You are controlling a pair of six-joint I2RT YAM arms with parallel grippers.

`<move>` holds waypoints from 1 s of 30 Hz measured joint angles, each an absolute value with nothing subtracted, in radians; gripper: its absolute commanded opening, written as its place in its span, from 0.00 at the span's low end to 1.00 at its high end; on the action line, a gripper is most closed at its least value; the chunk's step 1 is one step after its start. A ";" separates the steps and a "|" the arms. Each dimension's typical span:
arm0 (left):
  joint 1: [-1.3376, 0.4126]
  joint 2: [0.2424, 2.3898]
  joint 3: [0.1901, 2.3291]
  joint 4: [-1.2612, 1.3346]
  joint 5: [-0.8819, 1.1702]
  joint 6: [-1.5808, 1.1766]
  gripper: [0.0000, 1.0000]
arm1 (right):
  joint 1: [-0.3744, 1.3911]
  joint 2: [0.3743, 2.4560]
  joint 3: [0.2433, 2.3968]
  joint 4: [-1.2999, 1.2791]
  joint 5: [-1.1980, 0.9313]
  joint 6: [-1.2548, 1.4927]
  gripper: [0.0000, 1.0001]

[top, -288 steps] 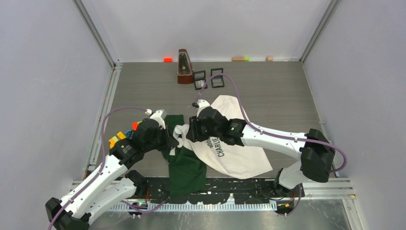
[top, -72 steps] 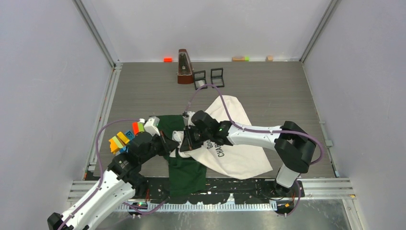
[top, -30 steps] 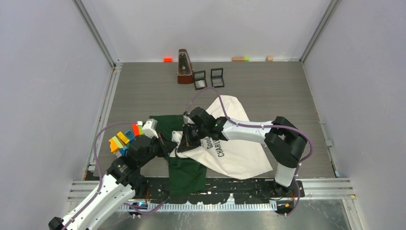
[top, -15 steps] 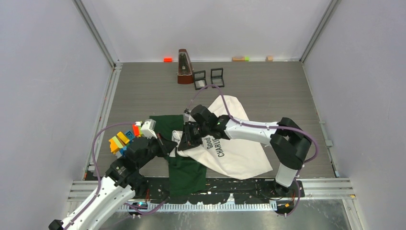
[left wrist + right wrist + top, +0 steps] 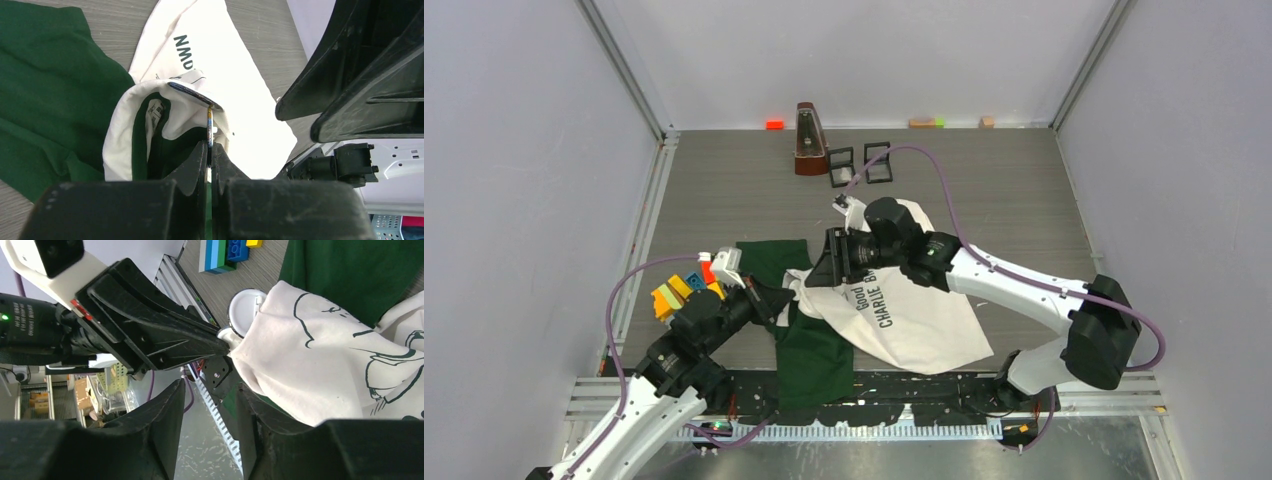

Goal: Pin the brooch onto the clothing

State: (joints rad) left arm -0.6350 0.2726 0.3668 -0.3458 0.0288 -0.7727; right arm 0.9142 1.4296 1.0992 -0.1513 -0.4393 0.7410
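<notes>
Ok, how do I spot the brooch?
Find the white T-shirt with green sleeves on the table. At its bunched-up edge, the left fingers pinch the brooch. It's a small round white disc, hard and flat, unlike the soft cloth beside it.

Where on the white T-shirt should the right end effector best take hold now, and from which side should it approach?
Probably the raised fold of the T-shirt just beside the brooch, coming from the robot's right, opposite the left end effector, which is shut on the brooch. That fold stands lifted and faces the open right end effector, so it could close across the cloth.
</notes>
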 measured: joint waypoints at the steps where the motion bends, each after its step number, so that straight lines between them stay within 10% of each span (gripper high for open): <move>1: -0.635 0.273 0.367 -0.345 0.030 -0.773 0.00 | 0.914 1.427 1.089 -0.136 -0.440 0.736 0.44; 23: -0.635 0.286 0.367 -0.304 0.062 -0.783 0.00 | 0.914 1.469 0.970 0.035 -0.467 0.595 0.53; 30: -0.635 0.289 0.367 -0.303 0.073 -0.783 0.00 | 0.914 1.500 0.970 0.038 -0.470 0.533 0.29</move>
